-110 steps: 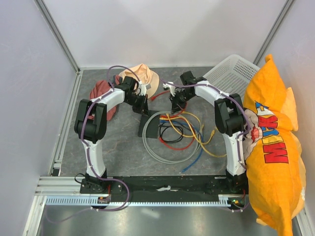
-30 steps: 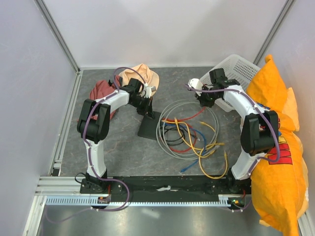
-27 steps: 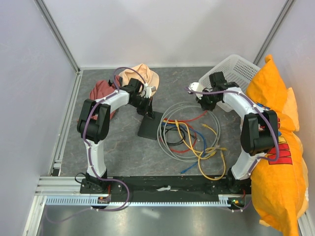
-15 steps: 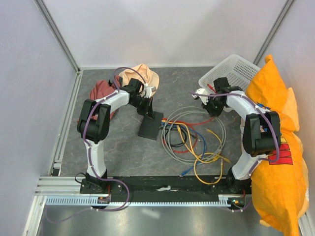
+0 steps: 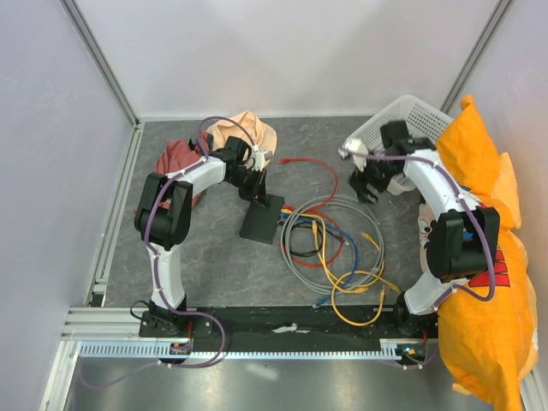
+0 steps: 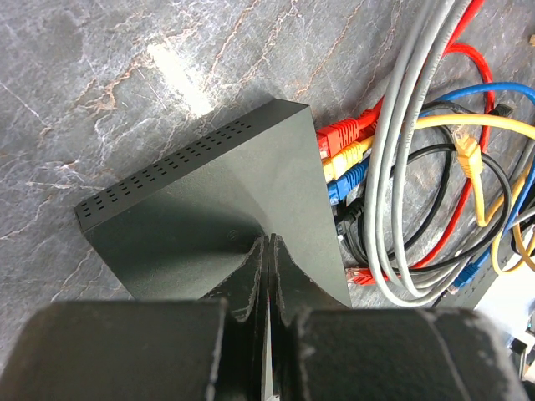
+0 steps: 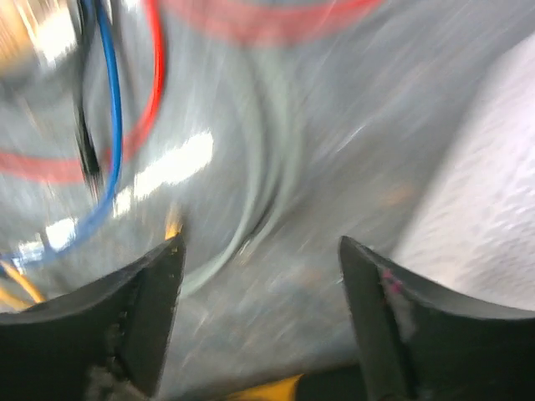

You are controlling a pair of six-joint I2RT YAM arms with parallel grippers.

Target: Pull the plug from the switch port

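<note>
The switch (image 5: 259, 224) is a flat black box (image 6: 209, 200) left of the cable pile. My left gripper (image 5: 257, 193) is shut, its tips (image 6: 267, 244) pressing on the switch's top. Red (image 6: 343, 129), yellow, blue and black plugs sit in a row at its port side. Another red plug (image 6: 361, 276) lies loose on the table beside the box. A red cable (image 5: 325, 175) loops over the table, with a free end (image 5: 285, 160) near the hat. My right gripper (image 5: 366, 187) hangs open by the basket. In its blurred wrist view only table and grey cable show between its fingers (image 7: 150, 309).
Grey, yellow, blue and black cables coil (image 5: 334, 248) right of the switch. A white basket (image 5: 415, 120) and a big orange pillow (image 5: 479, 257) stand on the right. A peach hat (image 5: 244, 128) and a maroon cloth (image 5: 175, 158) lie at the back left.
My right gripper has opened, let the red cable drop and swung right toward the basket. The cable pile shifted and the red cable now loops free. The left arm stayed put.
</note>
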